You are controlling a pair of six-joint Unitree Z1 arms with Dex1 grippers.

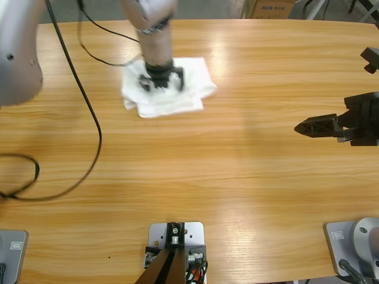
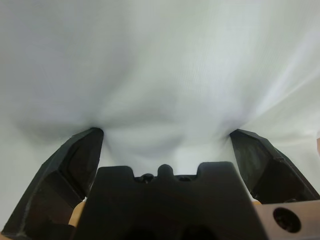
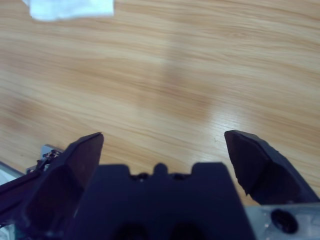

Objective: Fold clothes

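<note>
The left claw (image 1: 160, 78) presses spread jaws onto the folded shirt (image 1: 192, 89), far on the surface (image 1: 237, 177); lifting could drag folds loose; the right claw (image 1: 311, 126) hovers spread, well apart.

T-shirt (image 1: 169, 89): folded bundle; collar, lettering and label not visible; middle covered by left gripper (image 1: 160, 80). Right gripper (image 1: 320, 126): arm cut off at high view's right edge. Cardboard box (image 1: 269, 8): cropped by top edge, print too small to tell.
</note>
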